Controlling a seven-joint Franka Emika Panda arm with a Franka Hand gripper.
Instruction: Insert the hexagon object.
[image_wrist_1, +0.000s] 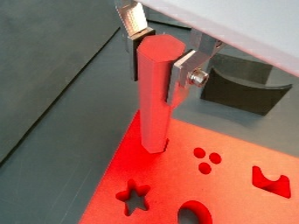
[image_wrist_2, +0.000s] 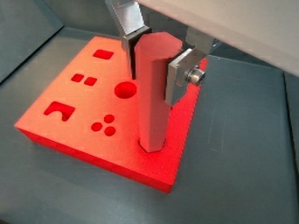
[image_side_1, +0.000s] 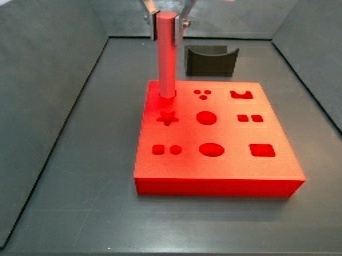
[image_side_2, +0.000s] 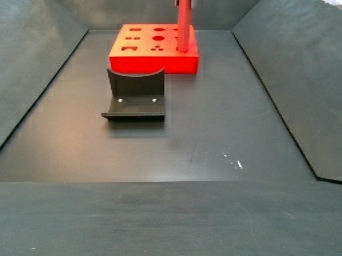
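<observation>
The hexagon object (image_wrist_1: 156, 101) is a long light-red rod, held upright. My gripper (image_wrist_1: 159, 66) is shut on its upper end, with the silver fingers (image_wrist_1: 184, 74) on two opposite sides. It also shows in the other wrist view (image_wrist_2: 156, 105) and in both side views (image_side_1: 166, 55) (image_side_2: 185, 25). Its lower end meets the top of the flat red block (image_side_1: 221, 165) near one corner, beside a star-shaped hole (image_side_1: 167, 117). I cannot tell whether the tip sits in a hole. The gripper (image_side_1: 166, 12) is at the top edge in a side view.
The red block (image_wrist_2: 70, 109) has several shaped holes: round, square, star and notched ones. The dark fixture (image_side_1: 210, 60) stands on the floor just beyond the block and also shows in the other side view (image_side_2: 135, 95). Sloping dark walls (image_side_1: 67, 90) enclose the floor.
</observation>
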